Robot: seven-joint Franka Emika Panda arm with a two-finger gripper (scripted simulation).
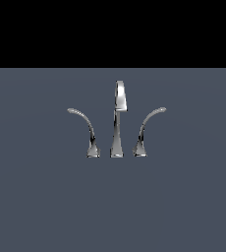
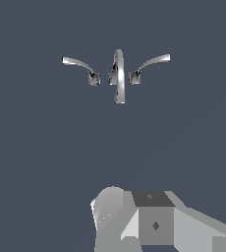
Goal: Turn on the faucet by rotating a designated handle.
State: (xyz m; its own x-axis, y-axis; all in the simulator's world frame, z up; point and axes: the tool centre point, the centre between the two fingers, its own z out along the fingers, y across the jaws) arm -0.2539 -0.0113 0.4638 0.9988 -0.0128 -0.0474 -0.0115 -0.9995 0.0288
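I see the small shiny chrome three-piece faucet (image 1: 117, 123) standing upright on the flat slate-grey surface (image 1: 36, 197), with nothing else near it. Its tall tapered spout (image 1: 119, 115), arching forward at the top, is in the middle. The designated handle, a slim curved chrome lever on a small flared base (image 1: 85, 129), sits just beside the spout on the exterior view's left, arching up and bending outward to that side. Its mirror-image chrome lever (image 1: 147, 128) bends to the exterior view's right.

The arm is absent from the exterior view. In the wrist view only a grey block of the tool (image 2: 154, 221) shows at the frame edge, well apart from the faucet; no fingers are visible, so I cannot tell whether it is open or closed.

Judgement: approach not yet begun and the handle untouched. Next I need to bring the tool to the lever's outer tip (image 1: 71, 111) and push it sideways about the base, keeping clear of the spout.
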